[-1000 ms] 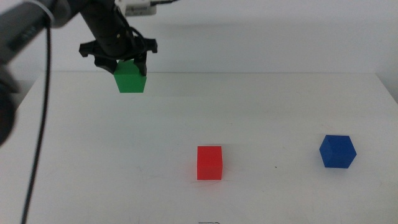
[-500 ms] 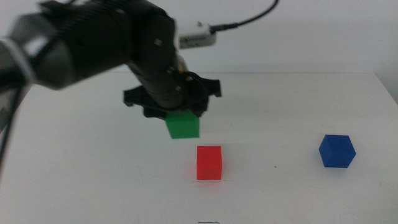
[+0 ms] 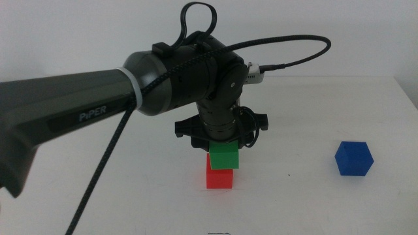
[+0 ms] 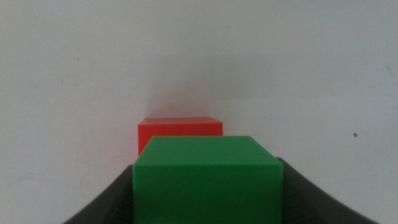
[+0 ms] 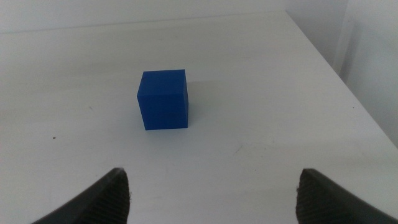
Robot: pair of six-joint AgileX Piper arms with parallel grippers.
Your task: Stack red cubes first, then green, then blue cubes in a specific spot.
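A: The left gripper (image 3: 223, 145) is clamped on the green cube (image 3: 224, 156), one dark jaw on each side face, as the left wrist view shows. Why grip it there?

B: It leaves the underside free, so that face can meet the top of the red cube (image 3: 219, 178). From the middle view the green one sits directly above the red, touching it or very nearly; I can't tell whether its weight is down yet.

A: And it looks a bit off?

B: Slightly. In the middle view it overhangs toward the right arm's side, and from the wrist the red cube (image 4: 180, 130) peeks out beyond the green cube (image 4: 206, 180), offset the other way. I'd judge the alignment wants a small correction before letting go, or the stack may end up uneven.

A: The blue cube (image 3: 354, 158)?

B: Alone on the white tabletop (image 3: 98, 170), well apart from the stack, since it goes on last. The right gripper (image 5: 214, 193) waits short of it, jaws spread wide and empty, with the blue cube (image 5: 163, 99) straight ahead between them.
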